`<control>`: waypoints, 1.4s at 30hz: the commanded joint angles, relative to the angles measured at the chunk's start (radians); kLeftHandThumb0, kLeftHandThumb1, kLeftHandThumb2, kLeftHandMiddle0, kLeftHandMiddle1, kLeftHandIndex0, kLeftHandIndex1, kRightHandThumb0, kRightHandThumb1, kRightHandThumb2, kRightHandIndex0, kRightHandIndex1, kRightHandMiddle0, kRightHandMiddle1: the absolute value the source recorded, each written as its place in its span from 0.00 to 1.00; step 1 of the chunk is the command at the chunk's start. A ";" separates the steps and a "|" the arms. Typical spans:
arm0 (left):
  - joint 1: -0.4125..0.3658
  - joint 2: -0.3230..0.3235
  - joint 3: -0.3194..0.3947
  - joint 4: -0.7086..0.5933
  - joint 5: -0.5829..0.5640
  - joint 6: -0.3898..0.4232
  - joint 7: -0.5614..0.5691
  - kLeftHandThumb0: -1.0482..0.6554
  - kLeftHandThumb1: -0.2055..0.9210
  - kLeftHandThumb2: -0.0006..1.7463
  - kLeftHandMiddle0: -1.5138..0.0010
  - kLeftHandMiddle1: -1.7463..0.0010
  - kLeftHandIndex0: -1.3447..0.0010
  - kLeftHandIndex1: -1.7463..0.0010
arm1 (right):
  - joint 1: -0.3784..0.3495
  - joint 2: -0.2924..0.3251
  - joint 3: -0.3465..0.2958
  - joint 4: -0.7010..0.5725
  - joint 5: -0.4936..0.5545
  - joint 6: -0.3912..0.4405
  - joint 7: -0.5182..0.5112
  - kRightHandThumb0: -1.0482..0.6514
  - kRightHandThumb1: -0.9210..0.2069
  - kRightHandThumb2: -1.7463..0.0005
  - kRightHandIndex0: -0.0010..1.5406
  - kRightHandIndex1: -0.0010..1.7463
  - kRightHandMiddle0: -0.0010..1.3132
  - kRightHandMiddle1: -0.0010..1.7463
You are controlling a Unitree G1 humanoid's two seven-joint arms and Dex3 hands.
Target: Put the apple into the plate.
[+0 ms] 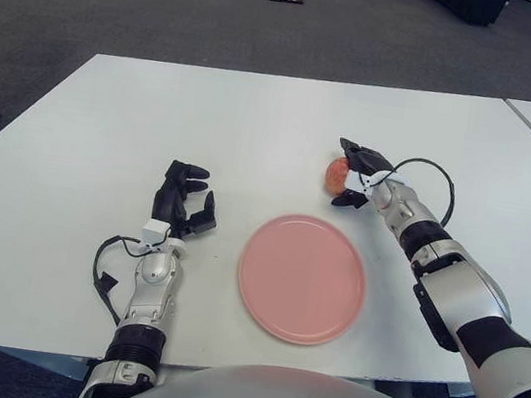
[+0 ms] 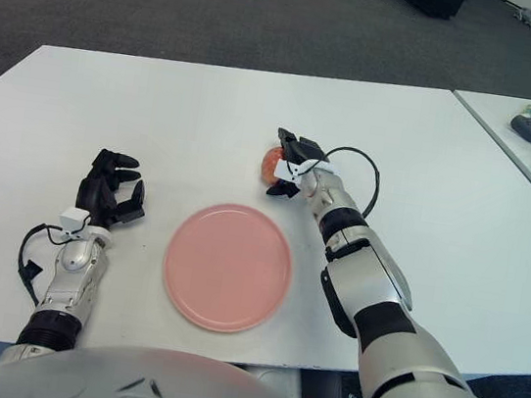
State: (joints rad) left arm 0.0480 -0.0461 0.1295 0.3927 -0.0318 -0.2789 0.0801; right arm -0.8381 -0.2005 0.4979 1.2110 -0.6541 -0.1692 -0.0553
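The small red apple (image 1: 335, 174) sits on the white worktop (image 1: 106, 137) just beyond the round pink plate (image 1: 302, 278), and the right hand (image 1: 354, 176) is open around it. A firm squeeze should probably be confirmed before lifting. The right forearm is stretched forward past the plate's right side; the left hand (image 1: 183, 202) shows left of the plate, fingers loosely spread, nothing held.

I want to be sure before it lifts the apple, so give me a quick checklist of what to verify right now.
1. Right hand closed around the apple: not yet.
2. Grip firm enough to lift: cannot tell.
3. Plate bare and ready: ok.
4. Path from apple to plate unobstructed: ok.
5. Left hand out of the way, left of the plate: ok.
6. Apple already lifted off the table: not yet.
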 commanded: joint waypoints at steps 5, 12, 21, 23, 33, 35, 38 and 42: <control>0.047 -0.009 -0.001 0.038 -0.005 0.024 0.002 0.61 0.52 0.72 0.64 0.00 0.74 0.00 | 0.008 0.022 0.035 0.049 -0.015 0.009 0.042 0.10 0.40 0.70 0.00 0.00 0.00 0.00; 0.047 -0.010 0.002 0.037 -0.006 0.025 0.004 0.61 0.51 0.72 0.64 0.00 0.71 0.02 | 0.006 0.038 0.044 0.064 -0.013 0.015 0.044 0.13 0.44 0.64 0.00 0.00 0.00 0.00; 0.045 -0.009 0.003 0.040 -0.008 0.032 0.000 0.61 0.51 0.71 0.64 0.00 0.69 0.04 | 0.002 0.054 0.043 0.063 -0.006 0.021 0.023 0.13 0.42 0.61 0.00 0.00 0.01 0.01; 0.044 -0.009 0.003 0.043 -0.007 0.028 0.000 0.61 0.51 0.71 0.64 0.00 0.69 0.04 | 0.000 0.056 0.042 0.062 -0.004 0.018 0.018 0.13 0.42 0.60 0.00 0.00 0.01 0.02; 0.040 -0.011 0.006 0.049 -0.010 0.027 0.002 0.61 0.53 0.70 0.65 0.00 0.70 0.04 | 0.007 0.069 0.016 0.060 0.021 -0.056 -0.071 0.30 0.52 0.45 0.01 0.55 0.00 0.59; 0.040 -0.010 0.006 0.051 -0.007 0.022 0.004 0.61 0.53 0.70 0.66 0.00 0.70 0.04 | 0.009 0.067 0.026 0.061 0.008 -0.088 -0.097 0.35 0.56 0.40 0.02 0.81 0.01 0.82; 0.039 -0.010 0.004 0.053 -0.005 0.017 0.003 0.61 0.54 0.70 0.66 0.00 0.71 0.03 | 0.009 0.065 0.046 0.065 -0.015 -0.126 -0.132 0.37 0.56 0.38 0.08 0.92 0.06 0.93; 0.039 -0.010 0.004 0.057 -0.003 0.012 0.005 0.61 0.54 0.70 0.66 0.00 0.72 0.02 | 0.006 0.064 0.065 0.073 -0.031 -0.148 -0.160 0.49 0.47 0.34 0.23 0.98 0.26 0.98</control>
State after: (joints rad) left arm 0.0488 -0.0503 0.1323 0.3956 -0.0314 -0.2902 0.0802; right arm -0.8439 -0.1446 0.5440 1.2701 -0.6609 -0.2943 -0.2037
